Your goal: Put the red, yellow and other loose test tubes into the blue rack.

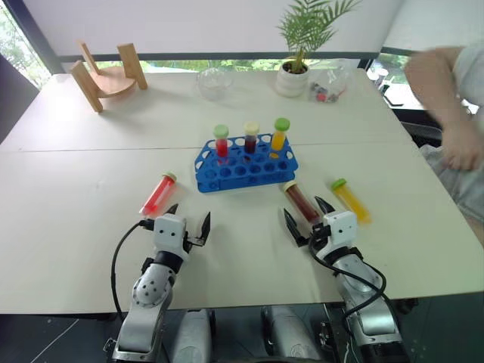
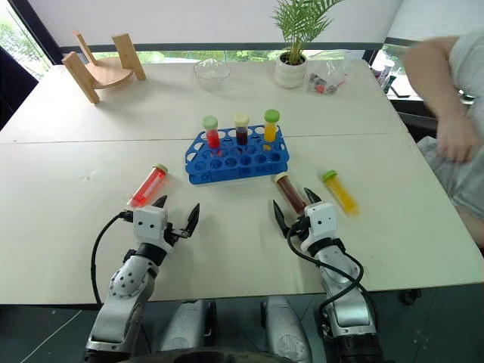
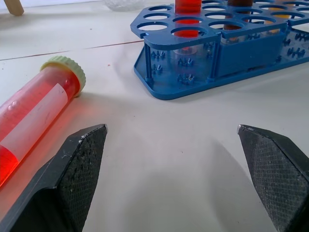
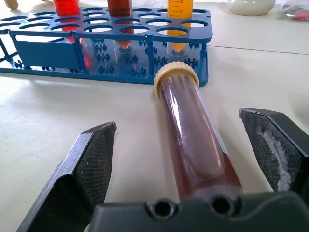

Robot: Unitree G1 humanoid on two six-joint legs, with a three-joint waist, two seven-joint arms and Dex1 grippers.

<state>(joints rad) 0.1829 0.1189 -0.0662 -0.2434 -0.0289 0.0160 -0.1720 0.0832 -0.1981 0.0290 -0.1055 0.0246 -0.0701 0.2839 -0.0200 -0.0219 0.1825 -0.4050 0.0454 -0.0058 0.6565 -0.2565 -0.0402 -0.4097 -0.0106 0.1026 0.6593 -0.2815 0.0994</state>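
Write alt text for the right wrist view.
A clear plastic tube of dark brown liquid with a cream cap lies on the white table between the open right gripper's black fingers, its cap toward the bright blue plastic rack.

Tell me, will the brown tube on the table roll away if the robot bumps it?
Probably yes. The brown tube is round and lies flat on the smooth table, so a sideways nudge would likely roll it. Its wider cap may make it curve. It looks stiff and smooth, perhaps slippery between the open right gripper.

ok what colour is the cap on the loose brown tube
Cream, on the brown tube; clearest in the right wrist view.
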